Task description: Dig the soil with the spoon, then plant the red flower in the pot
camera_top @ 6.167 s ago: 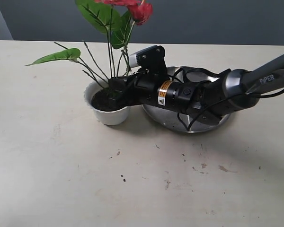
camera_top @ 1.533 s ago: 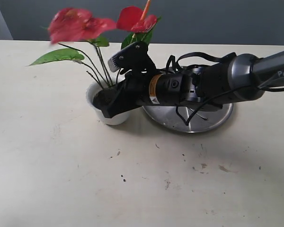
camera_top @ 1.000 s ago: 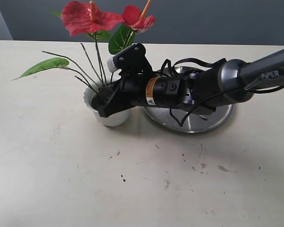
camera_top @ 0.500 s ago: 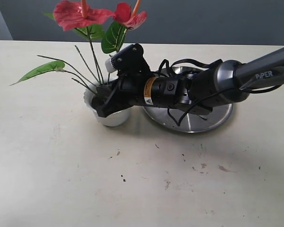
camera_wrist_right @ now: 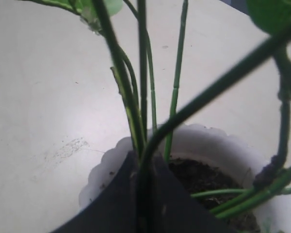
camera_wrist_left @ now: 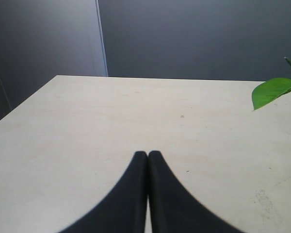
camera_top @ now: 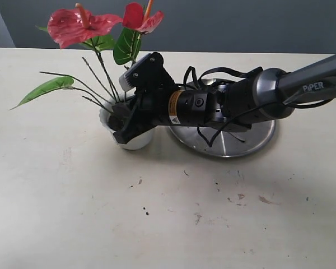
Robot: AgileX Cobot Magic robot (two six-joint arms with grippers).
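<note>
Right gripper [camera_top: 125, 124] sits at the pot [camera_top: 132, 139] rim, fingers pinched on the red flower [camera_top: 81, 27] stems (soil [camera_wrist_right: 199, 177] visible inside, stems rising from it). Pot stands just beside the steel plate [camera_top: 252, 143], leaves overhanging bare table [camera_top: 101, 213] on the far-left side. Left gripper [camera_wrist_left: 148, 156] has fingers pressed together, holding nothing, over open tabletop near a corner edge.

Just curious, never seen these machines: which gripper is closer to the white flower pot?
The right gripper: it sits at the pot, shut on the flower stems. The left gripper rests shut over bare table, away from it.
</note>
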